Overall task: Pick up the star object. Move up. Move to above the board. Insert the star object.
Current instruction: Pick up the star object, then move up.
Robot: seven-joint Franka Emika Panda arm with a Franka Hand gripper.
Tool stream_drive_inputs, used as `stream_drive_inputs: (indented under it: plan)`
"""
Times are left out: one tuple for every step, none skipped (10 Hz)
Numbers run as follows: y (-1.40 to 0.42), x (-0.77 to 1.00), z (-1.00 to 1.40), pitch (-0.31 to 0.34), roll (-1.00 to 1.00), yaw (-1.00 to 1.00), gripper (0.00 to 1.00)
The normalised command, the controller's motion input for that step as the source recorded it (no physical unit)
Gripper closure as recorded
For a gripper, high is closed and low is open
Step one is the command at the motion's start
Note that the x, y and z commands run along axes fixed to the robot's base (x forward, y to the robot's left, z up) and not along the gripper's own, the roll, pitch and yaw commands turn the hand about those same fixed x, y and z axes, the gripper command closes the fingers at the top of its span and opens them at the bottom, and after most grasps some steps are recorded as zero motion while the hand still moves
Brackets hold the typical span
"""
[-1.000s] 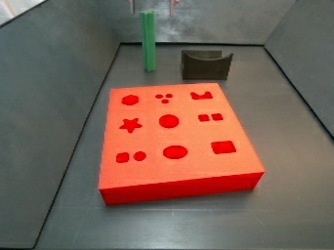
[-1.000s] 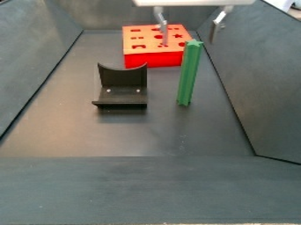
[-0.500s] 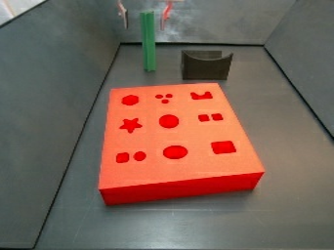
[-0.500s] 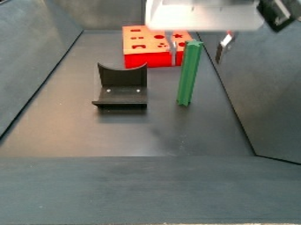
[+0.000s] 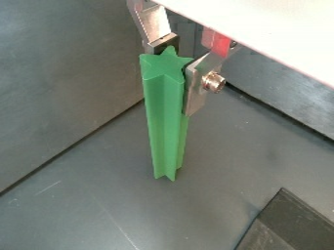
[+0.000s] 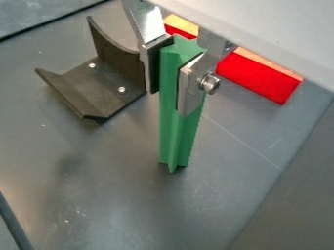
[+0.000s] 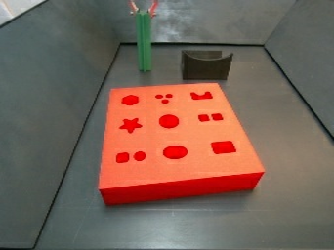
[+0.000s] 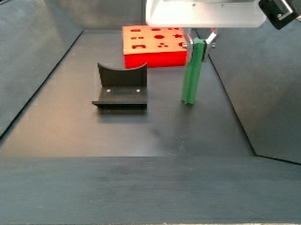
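The star object [image 5: 163,122] is a tall green peg with a star-shaped top, standing upright on the dark floor. My gripper [image 5: 174,66] is down over its upper end, one silver finger pressed on each side, shut on it [image 6: 171,78]. In both side views the peg [image 7: 144,44] [image 8: 191,75] still rests on the floor under the gripper [image 8: 198,39]. The board [image 7: 196,137] is a flat red block with shaped holes, lying apart from the peg; its star hole [image 7: 131,124] is uncovered. A corner of the board [image 6: 257,76] shows behind the peg.
The fixture [image 7: 205,64], a dark grey notched block, sits on the floor beside the peg [image 8: 120,86] [image 6: 98,73]. Sloping grey walls [image 7: 72,68] [image 8: 253,79] enclose the floor, and the peg stands close to one of them.
The gripper has come down from beside the peg's top onto it and its fingers have shut on the peg. The peg has shifted slightly; the board and fixture have not moved.
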Motion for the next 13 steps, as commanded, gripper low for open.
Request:
stream_drive_inputs:
  plan:
    - [0.00, 0.00, 0.00, 0.000, 0.00, 0.00, 1.00]
    - [0.00, 0.00, 0.00, 0.000, 0.00, 0.00, 1.00]
    - [0.00, 0.00, 0.00, 0.000, 0.00, 0.00, 1.00]
    - [0.00, 0.00, 0.00, 0.000, 0.00, 0.00, 1.00]
    - [0.00, 0.00, 0.00, 0.000, 0.00, 0.00, 1.00]
    - [0.00, 0.00, 0.00, 0.000, 0.00, 0.00, 1.00]
    - [0.00, 0.00, 0.00, 0.000, 0.00, 0.00, 1.00]
    - [0.00, 0.00, 0.00, 0.000, 0.00, 0.00, 1.00]
    - [0.00, 0.00, 0.83, 0.000, 0.00, 0.00, 1.00]
    - [0.06, -0.01, 0.85, -0.001, 0.00, -0.02, 1.00]
    - [0.05, -0.05, 0.73, 0.036, -0.01, -0.03, 1.00]
    - [0.03, -0.03, 0.53, 0.038, -0.01, -0.03, 1.00]
    - [0.03, -0.01, 0.37, 0.047, -0.01, -0.03, 1.00]
